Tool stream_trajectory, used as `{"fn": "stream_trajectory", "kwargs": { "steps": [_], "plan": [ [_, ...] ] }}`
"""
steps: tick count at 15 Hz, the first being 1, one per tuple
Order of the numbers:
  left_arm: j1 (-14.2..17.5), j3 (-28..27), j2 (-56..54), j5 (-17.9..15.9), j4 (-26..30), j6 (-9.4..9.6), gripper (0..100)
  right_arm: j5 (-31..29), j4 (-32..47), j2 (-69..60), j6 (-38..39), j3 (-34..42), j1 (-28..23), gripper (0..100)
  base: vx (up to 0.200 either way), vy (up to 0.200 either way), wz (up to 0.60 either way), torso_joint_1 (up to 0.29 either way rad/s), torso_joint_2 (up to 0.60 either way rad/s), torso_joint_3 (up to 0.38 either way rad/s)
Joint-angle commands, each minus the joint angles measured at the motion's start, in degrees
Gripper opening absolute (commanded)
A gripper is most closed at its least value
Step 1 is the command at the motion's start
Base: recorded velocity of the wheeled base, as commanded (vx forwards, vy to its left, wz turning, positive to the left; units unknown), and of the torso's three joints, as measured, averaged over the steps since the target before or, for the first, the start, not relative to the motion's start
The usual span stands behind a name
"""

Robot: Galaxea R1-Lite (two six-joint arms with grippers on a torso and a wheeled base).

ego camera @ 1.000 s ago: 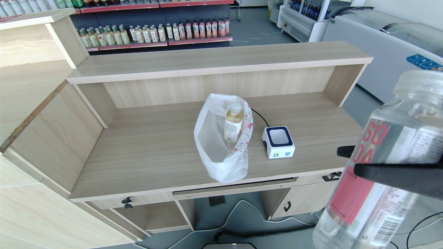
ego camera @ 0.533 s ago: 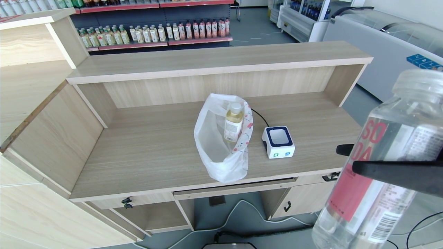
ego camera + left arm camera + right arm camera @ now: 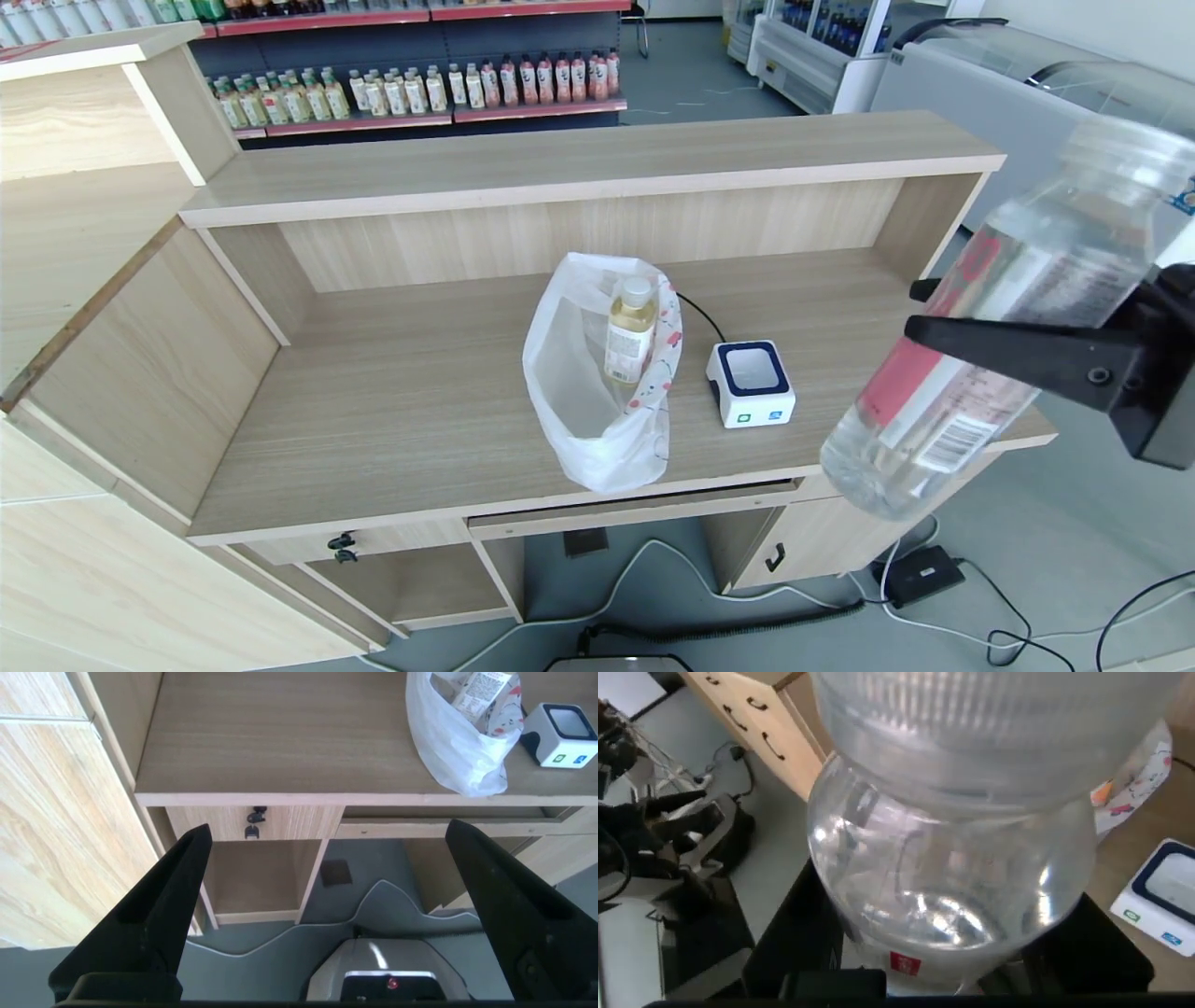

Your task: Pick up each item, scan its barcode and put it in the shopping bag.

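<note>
- The right gripper [image 3: 917, 308] is clamped on the clear soda bottle [image 3: 990, 308], one black finger across the red label and the other behind it.
- The bottle hangs in the air, tilted, with the cap high and to the right, the base low and to the left, and the barcode strip near the base facing the head camera.
- In the head view it overlaps the right end of the counter [image 3: 411, 401], to the right of the scanner [image 3: 750, 381] and apart from it.
- The scanner sits window-up between the bottle and the shopping bag [image 3: 560, 373], just beside the bag.
- The bag stands open, and a yellow drink bottle [image 3: 630, 336] leans inside it.
- A black cable [image 3: 700, 313] runs from behind the scanner.
- The left gripper [image 3: 329, 835] hangs in front of the counter, higher than its top, fingers spread wide and holding nothing.
</note>
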Motion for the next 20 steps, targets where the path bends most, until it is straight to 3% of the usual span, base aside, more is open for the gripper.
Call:
{"fn": "stream_trajectory", "kwargs": {
  "steps": [1, 3, 6, 11, 15, 20],
  "plan": [
    [0.0, 0.0, 0.0, 0.0, 0.1, -0.02, 100, -0.7, -18.9, 16.8, -11.1, -0.3, -14.8, 0, 0.000, 0.000, 0.00, 0.000, 0.00, 0.000],
    [0.0, 0.0, 0.0, 0.0, 0.1, -0.02, 100, -0.7, -29.9, 25.5, -16.5, -1.6, -19.0, 0, 0.000, 0.000, 0.00, 0.000, 0.00, 0.000],
    [0.0, 0.0, 0.0, 0.0, 0.1, -0.02, 100, 0.6, -40.5, 36.1, -25.7, -5.5, -22.1, 0, 0.000, 0.000, 0.00, 0.000, 0.00, 0.000],
    [0.0, 0.0, 0.0, 0.0, 0.1, -0.02, 100, 15.6, -48.3, 49.0, -41.8, -15.8, -22.5, 0, 0.000, 0.000, 0.00, 0.000, 0.00, 0.000],
    [0.0, 0.0, 0.0, 0.0, 0.1, -0.02, 100, 21.5, -57.3, 56.1, -42.9, -17.1, -23.1, 0, 0.000, 0.000, 0.00, 0.000, 0.00, 0.000],
    [0.0, 0.0, 0.0, 0.0, 0.1, -0.02, 100, 22.5, -64.7, 61.0, -42.6, -17.1, -23.7, 0, 0.000, 0.000, 0.00, 0.000, 0.00, 0.000]
  ]
}}
